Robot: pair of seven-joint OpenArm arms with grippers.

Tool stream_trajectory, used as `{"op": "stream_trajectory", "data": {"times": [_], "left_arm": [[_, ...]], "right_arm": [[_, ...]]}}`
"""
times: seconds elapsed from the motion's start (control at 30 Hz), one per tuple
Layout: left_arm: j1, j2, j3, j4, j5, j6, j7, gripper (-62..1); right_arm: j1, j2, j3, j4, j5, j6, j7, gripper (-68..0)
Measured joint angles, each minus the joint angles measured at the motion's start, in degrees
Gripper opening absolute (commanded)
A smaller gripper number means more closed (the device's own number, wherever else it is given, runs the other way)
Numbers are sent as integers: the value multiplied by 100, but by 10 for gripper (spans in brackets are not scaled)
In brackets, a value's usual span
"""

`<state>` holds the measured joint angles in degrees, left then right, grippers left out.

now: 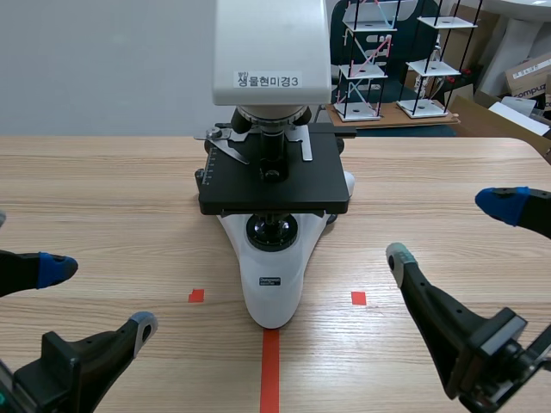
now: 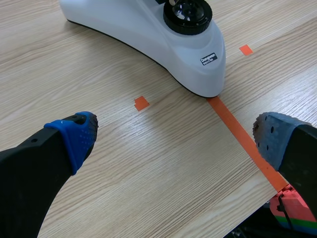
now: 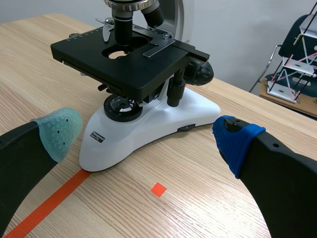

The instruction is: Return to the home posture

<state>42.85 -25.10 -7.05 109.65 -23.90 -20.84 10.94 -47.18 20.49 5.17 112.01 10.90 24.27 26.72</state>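
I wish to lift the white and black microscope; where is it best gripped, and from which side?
Probably the white upright arm of the white and black microscope, behind its black flat stage, coming from the right above the black focus knob. It looks narrow and vertical; the white base is broad and sloped.

Left arm point(image 1: 52, 370): enters low at the near left corner. Left gripper point(image 1: 101, 297) point(image 2: 177, 134): fingers spread wide, tips pointing inward. The far finger carries a blue pad point(image 1: 53, 268) and the near finger a grey pad point(image 1: 145, 327).

Right arm point(image 1: 482, 353): enters low at the near right corner. Right gripper point(image 1: 452, 229) point(image 3: 146, 136): fingers likewise spread wide. The far tip is blue point(image 1: 504, 205). The near finger slants up and inward and ends in a grey-green dotted tip point(image 1: 400, 255). The two grippers sit well apart, one at each side, in roughly mirrored poses.
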Motion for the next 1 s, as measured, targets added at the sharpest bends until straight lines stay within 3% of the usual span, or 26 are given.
{"op": "stream_trajectory", "data": {"times": [1.0], "left_arm": [[0,0,0,0,0,0,0,14]], "right_arm": [[79,0,-2,-4,2,0,2,-93]]}}
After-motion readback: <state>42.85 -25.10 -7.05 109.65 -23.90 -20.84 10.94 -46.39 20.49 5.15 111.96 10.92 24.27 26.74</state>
